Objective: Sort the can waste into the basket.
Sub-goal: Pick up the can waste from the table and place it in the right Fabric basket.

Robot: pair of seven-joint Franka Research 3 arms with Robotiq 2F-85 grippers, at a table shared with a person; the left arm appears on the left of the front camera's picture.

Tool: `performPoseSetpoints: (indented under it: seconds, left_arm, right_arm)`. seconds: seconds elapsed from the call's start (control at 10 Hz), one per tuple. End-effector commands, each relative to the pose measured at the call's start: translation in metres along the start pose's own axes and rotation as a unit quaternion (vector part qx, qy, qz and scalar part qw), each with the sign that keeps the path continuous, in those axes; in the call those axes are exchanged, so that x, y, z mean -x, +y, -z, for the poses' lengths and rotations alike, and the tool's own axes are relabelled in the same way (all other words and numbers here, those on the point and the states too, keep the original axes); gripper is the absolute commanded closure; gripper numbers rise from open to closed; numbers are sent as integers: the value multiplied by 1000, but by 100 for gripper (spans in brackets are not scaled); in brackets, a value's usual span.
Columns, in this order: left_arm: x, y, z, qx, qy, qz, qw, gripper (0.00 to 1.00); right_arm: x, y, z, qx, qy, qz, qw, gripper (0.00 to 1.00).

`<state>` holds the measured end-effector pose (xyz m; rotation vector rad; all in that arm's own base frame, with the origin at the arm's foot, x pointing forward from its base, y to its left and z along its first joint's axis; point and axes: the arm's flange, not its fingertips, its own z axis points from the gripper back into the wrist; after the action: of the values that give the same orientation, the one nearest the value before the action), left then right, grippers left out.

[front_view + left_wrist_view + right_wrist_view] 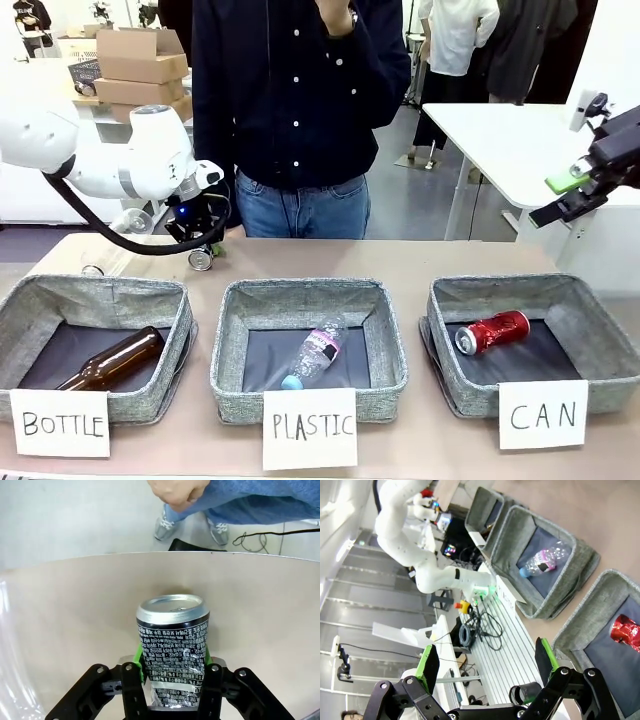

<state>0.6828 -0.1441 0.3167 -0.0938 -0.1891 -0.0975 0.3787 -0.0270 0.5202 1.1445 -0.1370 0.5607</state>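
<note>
Left claw (172, 657) grips the black can (172, 630) near one end; it might slip out short of the CAN basket (466, 385). Right claw (486, 652) gapes wide.

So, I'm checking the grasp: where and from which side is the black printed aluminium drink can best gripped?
Likely on the cylindrical wall of the black printed aluminium drink can, below its silver top rim, coming side-on so pads meet opposite sides. The left end effector is shut on it that way, low on the body.

White rounded left arm (130, 160), looping black cable (125, 245), black right gripper (486, 655) with green pads (426, 662).
</note>
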Motion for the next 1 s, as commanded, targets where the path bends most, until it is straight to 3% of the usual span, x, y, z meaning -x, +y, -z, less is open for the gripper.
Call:
performPoseSetpoints:
  seconds: [0.0,0.1,0.2,0.3,0.4,0.5,0.7,0.8,0.9]
  left_arm:
    - [5,-1,-17,2,-5,-21,1000,100]
    - [16,-2,-39,18,-20,-24,999,100]
    - [43,-4,-85,70,-34,-20,997,100]
    - [88,3,-137,160,-27,6,987,100]
    - [147,6,-180,251,-9,112,961,100]
    - [201,7,-200,297,-30,196,934,100]
    - [282,-2,-192,326,-55,348,877,100]
    - [301,-7,-181,316,-97,367,869,100]
    - [220,-53,-211,266,-66,207,939,100]
  right_arm:
    - [1,1,-3,2,3,-12,1000,0]
    - [1,1,-3,2,3,-12,1000,0]
    - [1,1,-3,2,3,-12,1000,0]
    - [1,1,-3,2,3,-12,1000,0]
    - [1,1,-3,2,3,-12,1000,0]
    - [1,1,-3,2,3,-12,1000,0]
    - [1,1,-3,2,3,-12,1000,0]
    - [1,1,-3,2,3,-12,1000,0]
    - [1,1,-3,2,3,-12,1000,0]
